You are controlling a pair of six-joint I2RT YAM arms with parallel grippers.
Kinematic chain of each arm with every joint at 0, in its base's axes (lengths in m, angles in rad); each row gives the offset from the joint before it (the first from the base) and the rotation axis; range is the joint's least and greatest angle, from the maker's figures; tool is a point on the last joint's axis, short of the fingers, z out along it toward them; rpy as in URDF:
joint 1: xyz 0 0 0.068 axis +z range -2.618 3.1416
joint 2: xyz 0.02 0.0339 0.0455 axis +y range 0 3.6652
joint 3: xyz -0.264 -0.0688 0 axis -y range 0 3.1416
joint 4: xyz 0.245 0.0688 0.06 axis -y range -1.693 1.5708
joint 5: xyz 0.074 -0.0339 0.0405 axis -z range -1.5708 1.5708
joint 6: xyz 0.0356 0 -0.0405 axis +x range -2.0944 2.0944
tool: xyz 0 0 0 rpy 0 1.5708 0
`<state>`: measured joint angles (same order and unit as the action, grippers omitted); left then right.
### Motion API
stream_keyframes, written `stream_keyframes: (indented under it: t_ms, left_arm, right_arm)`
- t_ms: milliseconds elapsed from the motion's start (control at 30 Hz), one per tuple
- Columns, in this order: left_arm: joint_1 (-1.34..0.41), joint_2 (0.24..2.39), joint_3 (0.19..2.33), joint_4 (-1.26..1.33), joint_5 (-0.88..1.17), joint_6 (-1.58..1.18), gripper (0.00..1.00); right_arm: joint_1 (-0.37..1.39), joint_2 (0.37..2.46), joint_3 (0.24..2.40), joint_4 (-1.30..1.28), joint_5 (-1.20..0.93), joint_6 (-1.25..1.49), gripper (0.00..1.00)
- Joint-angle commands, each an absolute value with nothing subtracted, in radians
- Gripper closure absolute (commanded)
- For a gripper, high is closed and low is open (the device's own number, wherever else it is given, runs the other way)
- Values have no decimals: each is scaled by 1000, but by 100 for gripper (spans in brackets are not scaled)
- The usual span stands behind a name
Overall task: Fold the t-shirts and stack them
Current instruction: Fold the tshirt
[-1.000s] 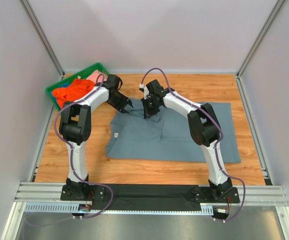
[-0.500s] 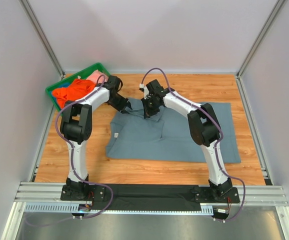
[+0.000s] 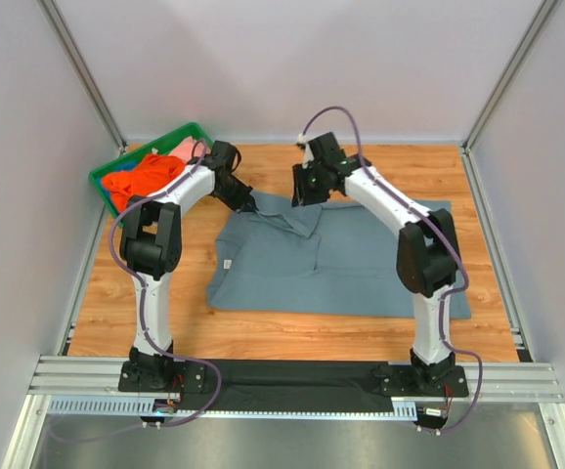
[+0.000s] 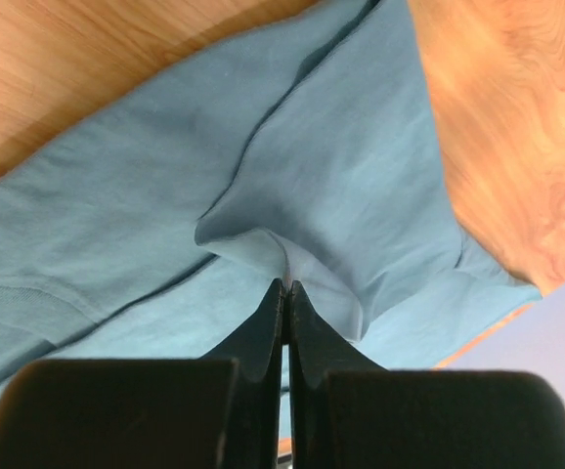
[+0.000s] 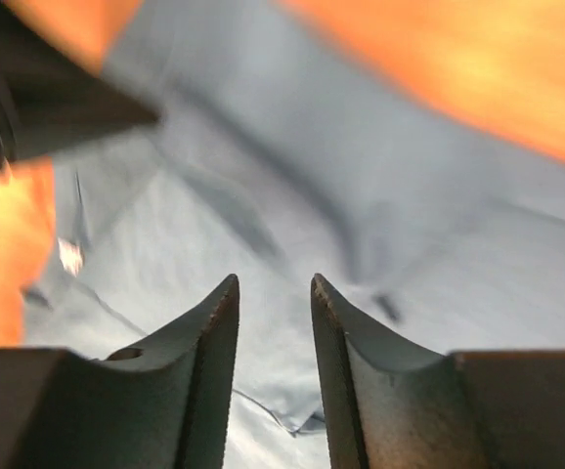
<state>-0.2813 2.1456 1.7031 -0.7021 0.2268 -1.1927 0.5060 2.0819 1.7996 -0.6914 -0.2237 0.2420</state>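
Grey-blue t-shirt [image 3: 361, 264] spread over middle of table [image 3: 410, 166], mostly flat, small white neck label [image 3: 228, 264] showing near its left edge, a flap doubled over toward the far-left corner. Far edge drawn up into a small ridge under left pincer [image 4: 285, 291]: jaws pressed together, a fold of cloth nipped at the very tips, plain in left wrist view. Probable reason for a hold at that corner: purchase on a shoulder or sleeve edge, for drawing it out straight or carrying it over in a fold. Right pincer [image 5: 274, 313] near by, over the same far edge but lifted off the cloth; jaws apart, nothing between them, only blurred fabric below. Judged free for a fresh hold farther along the edge, for a two-cornered lift. Rest of shirt slack on table, near hem toward the arm bases, right side passing under right arm. Folding hardly begun, by the look of it; no stack on table. Farther out, green bin [image 3: 97, 179] at far-left corner of table, with orange t-shirt [image 3: 146, 178] and pink t-shirt [image 3: 187, 149] heaped inside, apparently awaiting their turn. Risk noted: a thin pinch, one layer or two, cannot tell which; may slip if pulled against the drag of so much cloth lying flat.
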Motion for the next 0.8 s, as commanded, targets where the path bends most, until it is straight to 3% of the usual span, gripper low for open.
stream_keyframes:
  t_ms: [0,367,767]
  left_arm:
    - [-279,2095,1733,-742,222,-1147,100]
    - [-278,2083,1792,-792,259,-1085,100]
    - [-276,2091,1822,-807,308,-1065,100]
  right_arm:
    - [378,1983,1815,-678,-39,429,62]
    - [40,2215,2150,-1132,320,761,59]
    - [-187,2413,2292,-1134,345,744,59]
